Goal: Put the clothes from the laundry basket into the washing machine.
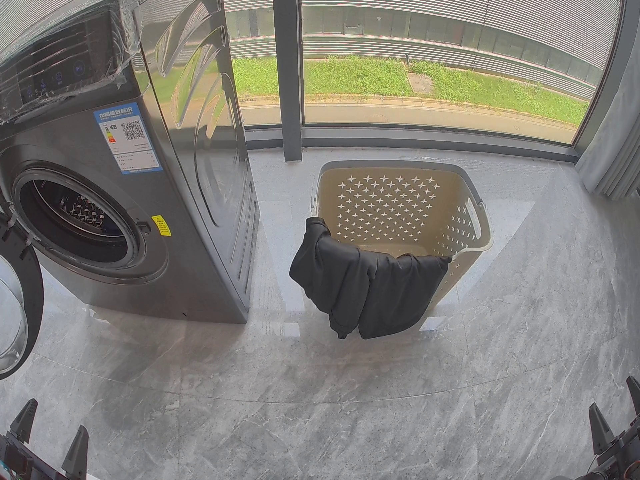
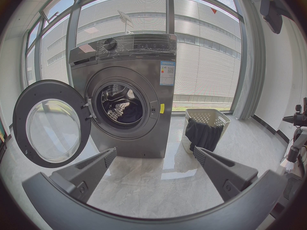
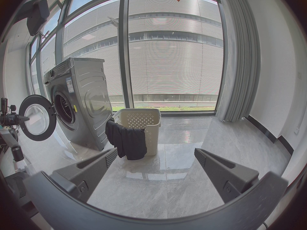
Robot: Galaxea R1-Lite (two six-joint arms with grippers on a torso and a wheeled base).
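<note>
Basket (image 1: 390,201) upright on the grey floor (image 1: 347,401), before the window (image 1: 433,48) and just right of the washer (image 1: 200,168), with a strip of floor between the two. Pale, with star-shaped holes in its walls and handle slots at the rim.

Dark garment (image 1: 367,288) draped over the near rim, towards the left corner: a little inside, the bulk hanging down the outer wall to near the floor. More cloth deeper in the basket: cannot tell.

Washer facing the robot, on the left. Door (image 2: 51,123) swung fully open to the left, hinged at the left edge of the opening, with its glass bowl showing. Drum (image 2: 121,107) open to view; something dark low inside, whether cloth or shadow cannot tell.

Left claw (image 2: 154,150) low at the near left, short of the open door, well apart from the basket. Spread wide, with nothing between.

Right claw (image 3: 155,150) low at the near right, over bare floor, well apart from the basket too. Also spread wide and holding nothing.

Grey curtain (image 3: 240,64) at the right end of the window.
</note>
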